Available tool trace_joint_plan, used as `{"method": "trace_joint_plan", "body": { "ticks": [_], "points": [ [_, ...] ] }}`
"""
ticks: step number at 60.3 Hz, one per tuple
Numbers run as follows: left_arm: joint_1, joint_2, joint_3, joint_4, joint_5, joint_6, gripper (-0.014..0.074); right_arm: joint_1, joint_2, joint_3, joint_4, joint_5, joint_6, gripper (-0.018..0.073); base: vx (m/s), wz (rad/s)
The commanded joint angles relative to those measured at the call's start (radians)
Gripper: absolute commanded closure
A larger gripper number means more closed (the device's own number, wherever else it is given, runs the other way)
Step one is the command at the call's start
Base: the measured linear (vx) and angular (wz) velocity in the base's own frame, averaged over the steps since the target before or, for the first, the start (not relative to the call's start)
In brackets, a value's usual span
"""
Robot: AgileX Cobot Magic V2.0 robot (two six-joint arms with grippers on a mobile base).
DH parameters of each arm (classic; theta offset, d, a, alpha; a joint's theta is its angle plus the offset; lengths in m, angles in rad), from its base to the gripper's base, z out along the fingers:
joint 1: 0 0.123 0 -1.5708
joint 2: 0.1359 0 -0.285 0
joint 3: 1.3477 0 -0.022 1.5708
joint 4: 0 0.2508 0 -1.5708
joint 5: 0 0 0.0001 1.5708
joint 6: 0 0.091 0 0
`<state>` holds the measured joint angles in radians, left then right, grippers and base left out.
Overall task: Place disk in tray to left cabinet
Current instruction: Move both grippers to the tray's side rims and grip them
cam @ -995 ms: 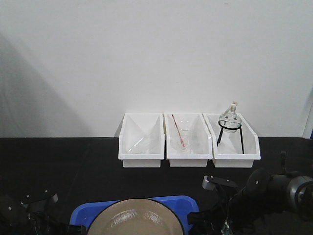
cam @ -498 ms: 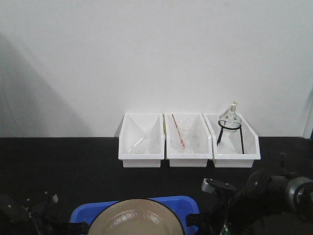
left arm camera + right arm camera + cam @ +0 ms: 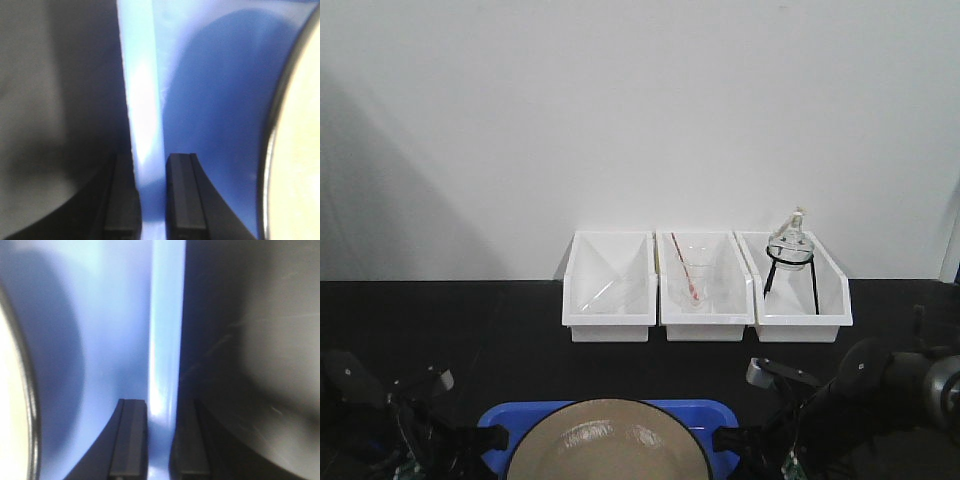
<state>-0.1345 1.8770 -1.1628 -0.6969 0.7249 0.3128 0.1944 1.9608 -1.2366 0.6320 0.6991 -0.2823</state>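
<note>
The blue tray [image 3: 712, 411] is at the bottom centre of the front view, with the tan, black-rimmed disk [image 3: 610, 445] lying in it and filling most of it. My left gripper [image 3: 492, 438] is shut on the tray's left rim. In the left wrist view that gripper [image 3: 150, 200] has the rim [image 3: 142, 120] pinched between its dark fingers [image 3: 182, 197], and the disk's edge [image 3: 300, 150] shows at right. My right gripper [image 3: 730, 438] is shut on the right rim; in the right wrist view the gripper [image 3: 161, 440] clamps the rim [image 3: 166, 330], with the disk [image 3: 12, 400] at left. The left cabinet is out of view.
Three white bins stand in a row at the back of the black table against the white wall: a left bin [image 3: 610, 290] with clear glassware, a middle bin [image 3: 705, 290] with a glass cup and red stick, and a right bin [image 3: 798, 290] with a flask on a black stand.
The tray with the disk has shifted a little to the right and sits slightly higher in view. Both arms moved with it, still gripping its rims.
</note>
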Motion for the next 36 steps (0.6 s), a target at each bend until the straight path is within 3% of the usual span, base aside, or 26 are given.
{"method": "trace_joint_plan", "body": {
  "ticks": [1, 14, 23, 36],
  "points": [
    [-0.019, -0.053, -0.083, -0.091, 0.121, -0.080, 0.0598, 0.014, -0.116, -0.030, 0.112, 0.035, 0.047, 0.0564, 0.00, 0.00],
    [-0.019, -0.053, -0.209, -0.091, 0.255, -0.131, 0.0597, 0.014, -0.192, -0.030, 0.112, 0.083, 0.092, 0.0564, 0.00, 0.00],
    [-0.019, -0.053, -0.323, -0.088, 0.360, -0.211, 0.0597, 0.012, -0.251, -0.030, 0.112, 0.094, 0.166, 0.0564, 0.00, 0.00],
    [-0.019, -0.053, -0.456, -0.011, 0.454, -0.344, 0.0597, -0.057, -0.287, -0.141, 0.132, 0.235, 0.206, 0.0564, 0.00, 0.00]
  ]
}}
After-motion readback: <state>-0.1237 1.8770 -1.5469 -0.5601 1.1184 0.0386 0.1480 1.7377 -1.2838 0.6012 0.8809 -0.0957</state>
